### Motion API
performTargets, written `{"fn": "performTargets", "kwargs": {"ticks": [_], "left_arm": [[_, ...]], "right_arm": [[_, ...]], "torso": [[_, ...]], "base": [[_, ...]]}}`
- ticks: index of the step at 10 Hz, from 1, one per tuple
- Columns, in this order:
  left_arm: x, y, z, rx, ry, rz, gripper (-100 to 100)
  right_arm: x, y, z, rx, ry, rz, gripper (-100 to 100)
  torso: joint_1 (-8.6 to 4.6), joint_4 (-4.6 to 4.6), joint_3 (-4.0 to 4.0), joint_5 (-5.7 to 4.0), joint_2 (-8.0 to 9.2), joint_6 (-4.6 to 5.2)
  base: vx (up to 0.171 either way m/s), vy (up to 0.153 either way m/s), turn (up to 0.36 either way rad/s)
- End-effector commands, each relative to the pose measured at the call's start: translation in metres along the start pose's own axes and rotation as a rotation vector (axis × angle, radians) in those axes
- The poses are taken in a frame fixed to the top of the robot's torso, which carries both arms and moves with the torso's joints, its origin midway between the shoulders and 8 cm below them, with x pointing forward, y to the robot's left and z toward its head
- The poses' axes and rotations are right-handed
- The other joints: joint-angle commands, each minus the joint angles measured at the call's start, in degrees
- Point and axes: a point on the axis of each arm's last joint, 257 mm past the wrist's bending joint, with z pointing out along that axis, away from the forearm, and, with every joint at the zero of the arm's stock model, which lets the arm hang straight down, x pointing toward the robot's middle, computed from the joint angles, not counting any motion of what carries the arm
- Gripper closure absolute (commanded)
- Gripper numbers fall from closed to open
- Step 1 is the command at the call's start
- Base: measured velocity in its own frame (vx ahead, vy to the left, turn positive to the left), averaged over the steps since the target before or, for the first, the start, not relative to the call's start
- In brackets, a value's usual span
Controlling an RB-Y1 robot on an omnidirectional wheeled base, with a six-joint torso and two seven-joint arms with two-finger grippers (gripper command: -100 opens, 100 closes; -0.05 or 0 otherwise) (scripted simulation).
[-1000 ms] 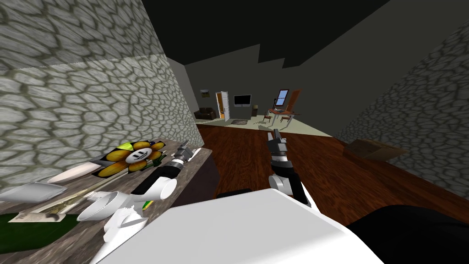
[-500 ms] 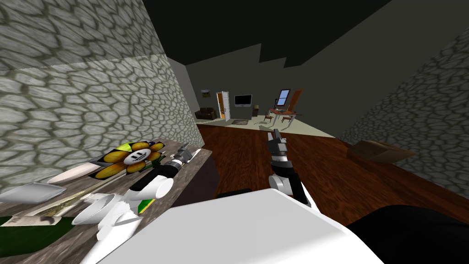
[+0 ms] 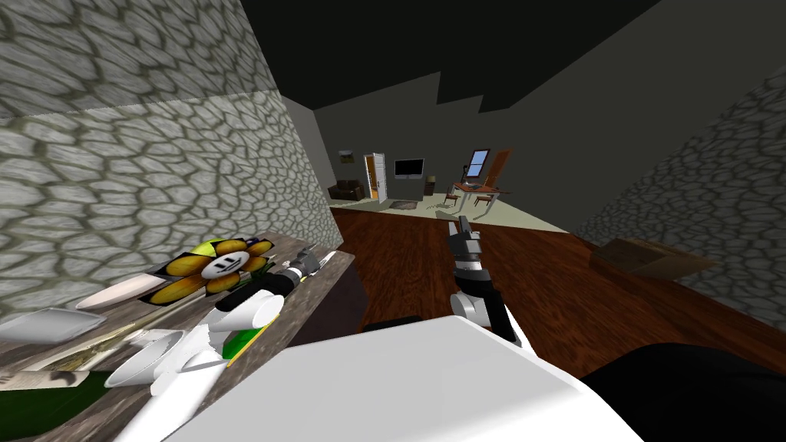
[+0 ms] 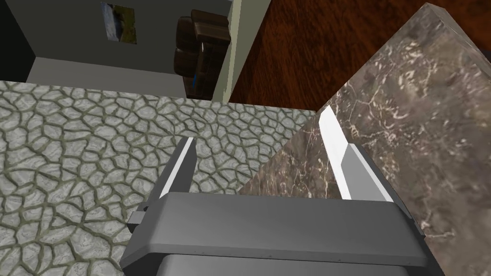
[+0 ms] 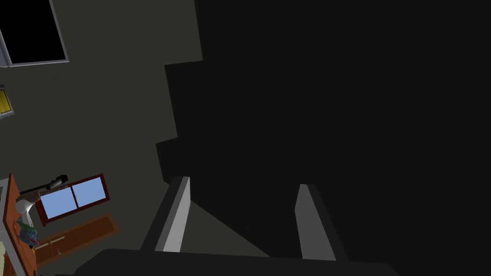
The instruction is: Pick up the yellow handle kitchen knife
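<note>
A pale thin blade (image 3: pixel 330 257) that looks like the knife's lies at the far end of the brown marble counter (image 3: pixel 322 288). A small yellow bit (image 3: pixel 302 278) shows beside my left wrist; the handle is mostly hidden under the hand. My left gripper (image 3: pixel 308 255) hangs low over that end, open with nothing between its fingers. In the left wrist view the left gripper (image 4: pixel 259 143) points past the counter (image 4: pixel 407 110) toward the stone wall, and a white strip (image 4: pixel 328 129) runs along one finger. My right gripper (image 3: pixel 463 229) is held over the wooden floor, open and empty (image 5: pixel 242 215).
On the counter behind my left arm lie a sunflower-shaped thing (image 3: pixel 219 265), a long white dish (image 3: pixel 115 291), a grey plate (image 3: pixel 46 324), a white bowl (image 3: pixel 146 359) and a green flat item (image 3: pixel 244 339). The stone wall (image 3: pixel 153 169) backs the counter. A brown box (image 3: pixel 652 257) sits on the floor at right.
My left arm has sunk a little toward the counter, the gripper lower over its far end. The head view has shifted slightly. The right arm has not moved.
</note>
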Motion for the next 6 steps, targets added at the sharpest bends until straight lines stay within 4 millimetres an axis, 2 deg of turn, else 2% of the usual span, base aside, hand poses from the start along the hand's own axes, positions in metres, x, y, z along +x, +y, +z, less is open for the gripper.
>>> {"fn": "performTargets", "kwargs": {"ticks": [1,2,3,6], "left_arm": [[-0.004,0.007,0.000,-0.031,-0.009,-0.005,-100],[-0.016,0.014,0.001,-0.081,-0.023,-0.039,-100],[-0.018,0.020,0.001,-0.102,-0.029,-0.039,-100],[-0.042,0.037,-0.002,-0.209,-0.068,-0.114,-100]], "right_arm": [[0.000,0.000,0.000,0.000,0.000,0.000,0],[0.000,0.000,0.000,0.000,0.000,0.000,0],[0.000,0.000,0.000,0.000,0.000,0.000,0],[0.000,0.000,0.000,0.000,0.000,0.000,0]], "torso": [[0.00,0.00,0.00,0.00,0.00,0.00],[0.02,0.01,0.04,0.01,0.08,0.00],[0.05,0.01,0.02,0.01,0.03,-0.01],[0.00,-0.02,-0.03,0.00,-0.05,0.00]], "base": [[0.031,-0.009,-0.002],[0.051,-0.007,0.036],[0.053,-0.011,0.028],[0.077,-0.022,0.035]]}}
